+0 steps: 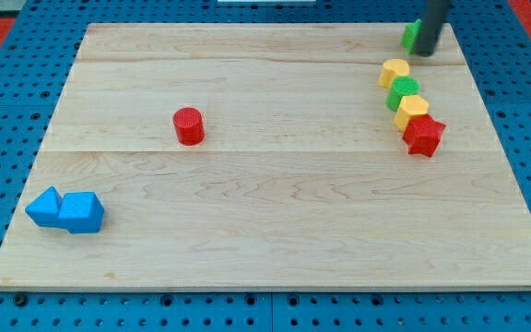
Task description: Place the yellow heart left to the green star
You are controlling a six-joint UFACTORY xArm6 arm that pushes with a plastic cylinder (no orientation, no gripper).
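Rod and tip first: my tip (427,53) stands at the view's top right, right against a green block (412,35) that it partly hides, so I cannot make out that block's shape; it may be the green star. The end effector is a plain rod with nothing to spread or press together, and it pinches nothing, only touching that block's side. Just below it a tight column of four blocks runs down the counter (275,221): a yellow block (395,71) that looks like the heart, a green block (402,92) touching it, another yellow block (411,110), then a red star (423,135). Well apart, a red cylinder (189,125) sits left of centre, and two blue blocks (65,210) touch each other at the view's lower left. By my judgement the task is barely begun: the likely yellow heart lies below and slightly left of the hidden green block, not clearly beside it on the left, and it needs separating from its column.
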